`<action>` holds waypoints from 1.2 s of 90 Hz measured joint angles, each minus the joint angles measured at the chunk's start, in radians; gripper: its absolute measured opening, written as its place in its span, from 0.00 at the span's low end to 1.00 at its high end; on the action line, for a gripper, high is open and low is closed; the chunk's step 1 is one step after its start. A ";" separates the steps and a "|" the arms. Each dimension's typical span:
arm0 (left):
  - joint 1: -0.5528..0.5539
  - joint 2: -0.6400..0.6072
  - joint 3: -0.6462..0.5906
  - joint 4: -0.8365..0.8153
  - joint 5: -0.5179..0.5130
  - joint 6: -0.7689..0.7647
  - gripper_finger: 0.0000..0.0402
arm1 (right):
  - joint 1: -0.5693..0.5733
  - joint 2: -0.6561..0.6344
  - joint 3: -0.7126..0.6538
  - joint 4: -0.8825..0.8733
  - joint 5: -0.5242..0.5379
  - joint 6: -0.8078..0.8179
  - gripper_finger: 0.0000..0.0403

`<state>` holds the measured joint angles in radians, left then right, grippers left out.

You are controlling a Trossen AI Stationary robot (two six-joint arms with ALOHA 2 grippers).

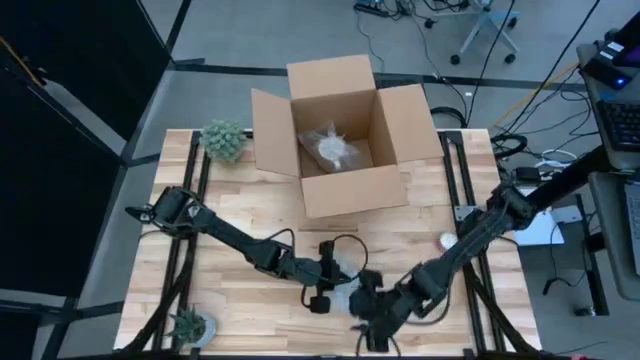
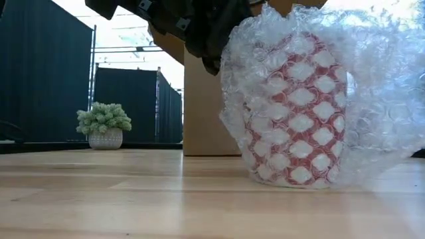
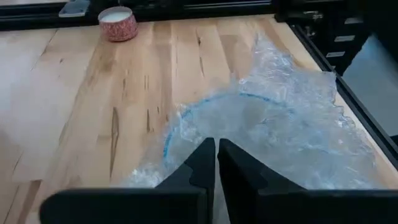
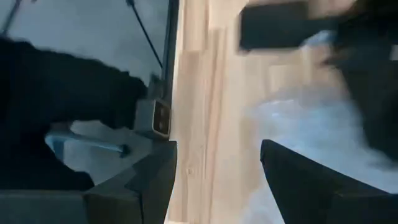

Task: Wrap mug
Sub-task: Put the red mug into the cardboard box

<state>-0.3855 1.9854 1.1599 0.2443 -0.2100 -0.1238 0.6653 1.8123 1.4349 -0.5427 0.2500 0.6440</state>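
Two claws are met at the bubble-wrapped mug (image 2: 299, 109) before the box (image 1: 340, 135): left claw (image 3: 216, 163) nearly shut beside it, right claw (image 4: 217, 163) spread open.

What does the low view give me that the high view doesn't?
Only the low view shows the mug's red lattice pattern through the bubble wrap, and that it stands upright on the table. Only the high view shows the open cardboard box with a wrapped item inside, and the left gripper and right gripper meeting at the table's front edge. Both show the small potted plant.
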 joint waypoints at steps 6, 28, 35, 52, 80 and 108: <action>0.000 0.000 0.000 0.000 0.000 0.000 0.03 | -0.009 0.029 0.000 -0.029 0.061 -0.002 0.54; 0.000 0.000 0.000 0.001 -0.001 0.000 0.03 | -0.054 0.113 0.002 -0.065 0.012 -0.035 0.47; 0.000 -0.002 0.000 0.003 -0.001 -0.001 0.03 | -0.062 0.148 0.007 -0.078 0.004 -0.053 0.46; -0.015 -0.054 -0.003 -0.020 0.000 -0.003 0.03 | -0.078 0.202 0.011 -0.094 -0.003 -0.066 0.41; -0.098 -0.251 -0.006 -0.223 0.006 -0.081 0.03 | -0.077 0.206 0.002 -0.140 -0.087 -0.088 0.16; -0.246 -0.391 -0.005 -0.438 -0.027 -0.211 0.03 | -0.002 0.171 0.088 -0.146 -0.135 -0.138 0.04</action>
<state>-0.6313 1.5947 1.1549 -0.1939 -0.2371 -0.3349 0.6635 1.9833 1.5234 -0.6891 0.1153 0.5060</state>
